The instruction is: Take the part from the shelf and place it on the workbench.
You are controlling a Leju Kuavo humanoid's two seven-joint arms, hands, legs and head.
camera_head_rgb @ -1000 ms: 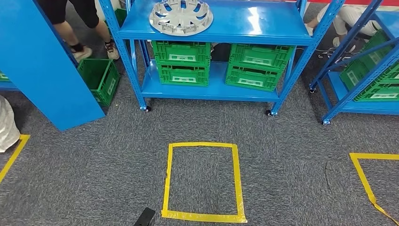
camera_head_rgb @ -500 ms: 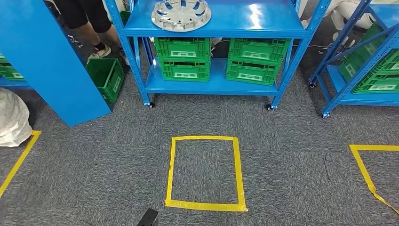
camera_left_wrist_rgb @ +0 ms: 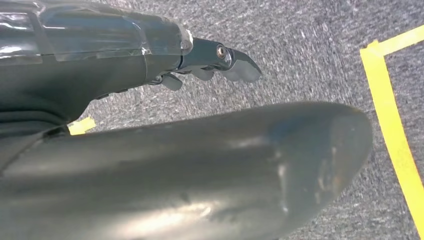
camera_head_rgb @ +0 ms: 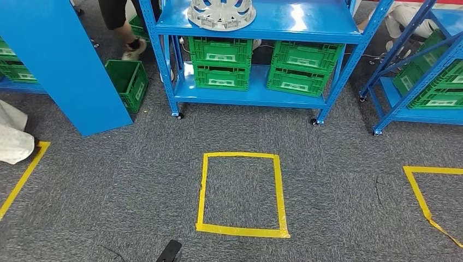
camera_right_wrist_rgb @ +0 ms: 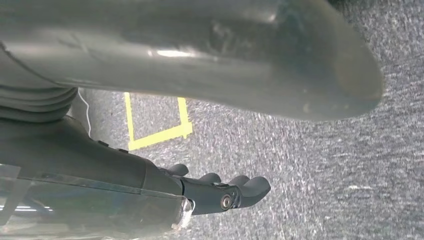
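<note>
One silver wheel cover [camera_head_rgb: 221, 12] on the blue shelf unit's [camera_head_rgb: 262, 24] top board, both hands hanging free.

Below the cover I count four green crates [camera_head_rgb: 221, 52] stacked two and two on the lower board; a fifth [camera_head_rgb: 126, 83] sits on the carpet left of the unit, and a yellow tape square [camera_head_rgb: 242, 194] lies in front. My wrist cameras add the left hand [camera_left_wrist_rgb: 210, 62] and right hand [camera_right_wrist_rgb: 220, 192] above carpet, fingers loosely apart, holding nothing.
</note>
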